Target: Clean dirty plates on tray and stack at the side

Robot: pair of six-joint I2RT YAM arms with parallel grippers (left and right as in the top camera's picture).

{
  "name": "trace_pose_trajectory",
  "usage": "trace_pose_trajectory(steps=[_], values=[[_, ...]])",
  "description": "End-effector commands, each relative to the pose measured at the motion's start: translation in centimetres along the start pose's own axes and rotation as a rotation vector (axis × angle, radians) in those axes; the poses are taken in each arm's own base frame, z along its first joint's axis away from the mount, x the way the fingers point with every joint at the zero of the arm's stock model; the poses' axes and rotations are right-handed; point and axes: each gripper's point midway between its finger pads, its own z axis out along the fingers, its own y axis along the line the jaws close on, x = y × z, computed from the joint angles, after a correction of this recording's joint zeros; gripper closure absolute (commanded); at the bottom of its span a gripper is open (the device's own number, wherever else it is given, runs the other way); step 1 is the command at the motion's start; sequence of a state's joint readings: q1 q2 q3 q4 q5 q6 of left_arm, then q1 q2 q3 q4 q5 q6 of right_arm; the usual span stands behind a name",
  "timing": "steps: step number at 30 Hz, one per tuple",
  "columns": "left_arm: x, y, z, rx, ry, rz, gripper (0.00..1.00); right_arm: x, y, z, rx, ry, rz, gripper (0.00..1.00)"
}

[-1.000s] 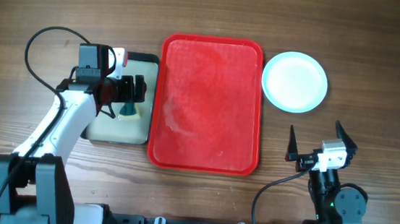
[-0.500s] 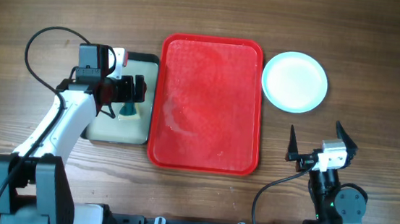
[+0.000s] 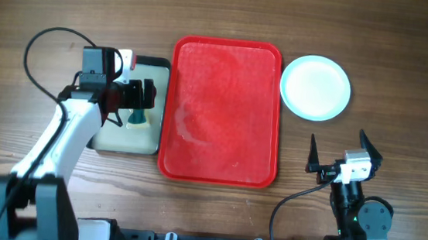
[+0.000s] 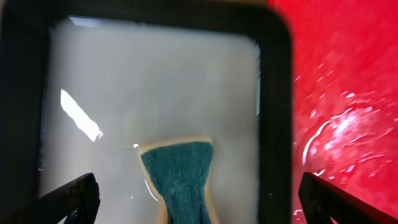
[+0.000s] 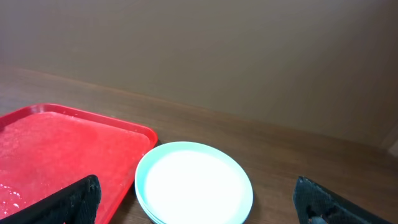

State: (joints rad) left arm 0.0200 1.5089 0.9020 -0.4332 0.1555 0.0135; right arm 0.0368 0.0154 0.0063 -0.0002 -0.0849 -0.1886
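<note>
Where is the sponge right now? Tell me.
In the overhead view, the green sponge lies in the basin, left of the red tray.

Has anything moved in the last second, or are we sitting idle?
Barely. The left arm's elbow and wrist shifted slightly left, away from the tray. The left gripper is open over the basin, as before, and the sponge lies loose in the water. Nothing was taken or let go. The right gripper, open, the tray and the plates stayed put.
</note>
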Motion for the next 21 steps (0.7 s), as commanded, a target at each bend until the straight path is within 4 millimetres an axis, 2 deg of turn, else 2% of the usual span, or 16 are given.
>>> trace_pose_trajectory(steps=[1, 2, 3, 5, 6, 7, 10, 13, 15, 17, 21], values=[[-3.7, -1.2, -6.1, 0.020, -0.208, 0.032, 0.00, -0.3, -0.1, -0.1, 0.007, -0.013, -0.015, 0.00], [-4.4, -1.5, -7.9, 0.023, -0.263, 0.041, 0.00, -0.3, -0.1, -0.1, 0.007, -0.013, -0.016, 0.00], [-5.6, -2.1, -11.4, 0.029, -0.371, 0.059, 0.00, -0.3, -0.1, -0.1, 0.007, -0.013, -0.015, 0.00], [-6.5, -2.9, -16.1, 0.036, -0.510, 0.081, 0.00, -0.3, -0.1, -0.1, 0.007, -0.013, -0.016, 0.00], [-6.7, -3.3, -18.6, 0.039, -0.582, 0.094, 0.00, -0.3, -0.1, -0.1, 0.007, -0.013, -0.016, 0.00], [-6.6, -3.9, -22.0, 0.044, -0.681, 0.110, 0.00, -0.3, -0.1, -0.1, 0.007, -0.013, -0.016, 0.00], [-5.7, -4.8, -28.0, 0.053, -0.855, 0.138, 0.00, -0.3, -0.1, -0.1, 0.007, -0.013, -0.015, 0.00], [-4.4, -5.1, -30.2, 0.056, -0.911, 0.147, 0.00, -0.3, -0.1, -0.1, 0.007, -0.013, -0.016, 0.00], [-2.3, -5.1, -31.1, 0.056, -0.907, 0.147, 0.00, -0.3, -0.1, -0.1, 0.007, -0.013, -0.015, 0.00], [0.2, -5.0, -31.1, 0.054, -0.868, 0.141, 0.00, -0.3, -0.1, -0.1, 0.007, -0.013, -0.016, 0.00], [5.3, -4.2, -29.2, 0.029, -0.722, 0.118, 0.00, -0.3, -0.1, -0.1, 0.007, -0.013, -0.015, 0.00]])
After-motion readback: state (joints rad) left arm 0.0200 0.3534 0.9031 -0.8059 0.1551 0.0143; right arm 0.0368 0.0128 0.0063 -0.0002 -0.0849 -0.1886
